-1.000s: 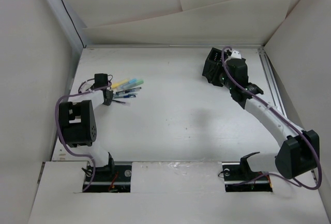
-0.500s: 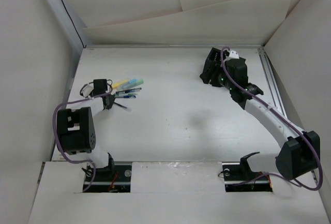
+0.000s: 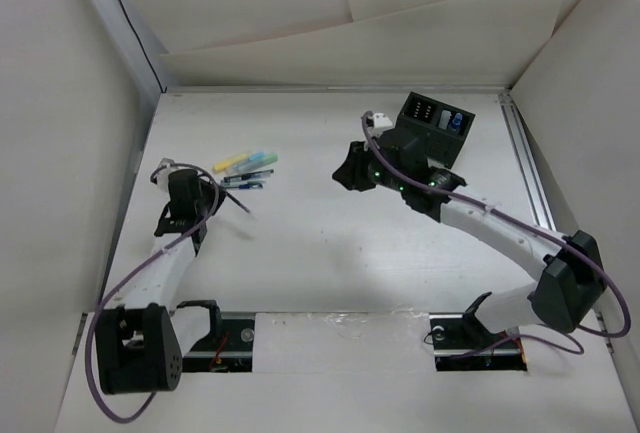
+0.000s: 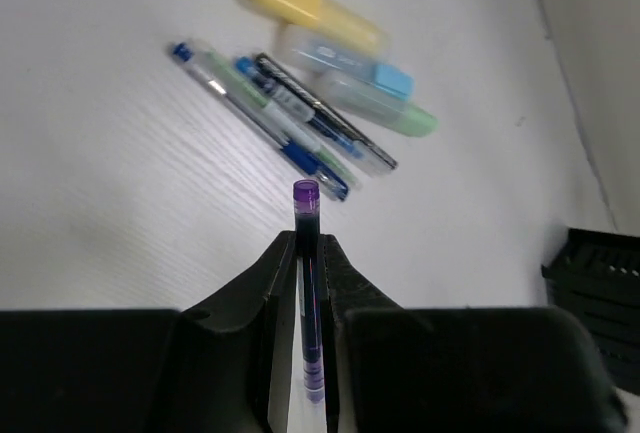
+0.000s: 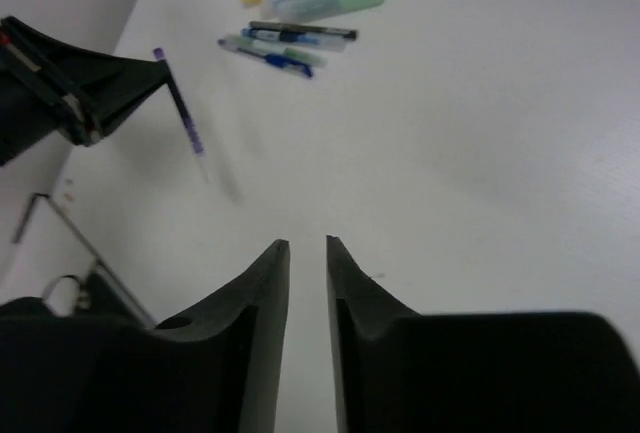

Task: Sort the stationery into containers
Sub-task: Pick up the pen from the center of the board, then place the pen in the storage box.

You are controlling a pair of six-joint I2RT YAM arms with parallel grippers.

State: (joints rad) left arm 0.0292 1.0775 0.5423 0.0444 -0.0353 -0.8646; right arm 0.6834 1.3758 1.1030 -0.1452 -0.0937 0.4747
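Observation:
My left gripper (image 3: 207, 198) (image 4: 307, 243) is shut on a thin dark pen with a purple cap (image 4: 306, 283), held just off the table near the pile; the pen also shows in the top view (image 3: 235, 205) and the right wrist view (image 5: 180, 103). The pile holds a yellow highlighter (image 3: 232, 163) (image 4: 315, 8), a light-blue one (image 3: 260, 158) (image 4: 345, 58), a pale green one (image 4: 385, 108) and thin blue and dark pens (image 3: 245, 181) (image 4: 280, 118). The black two-compartment box (image 3: 437, 125) stands at the back right with a blue item (image 3: 455, 123) inside. My right gripper (image 3: 347, 175) (image 5: 304, 245) is empty, its jaws a narrow gap apart, over mid-table.
White walls close the table at left, back and right. A metal rail (image 3: 525, 163) runs along the right edge. The box's corner (image 4: 600, 283) shows at the right of the left wrist view. The left gripper (image 5: 90, 93) shows in the right wrist view.
My right arm has swung left from over the box to mid-table, uncovering the box. My left arm has stretched out and its gripper is still beside the pile with the purple pen.

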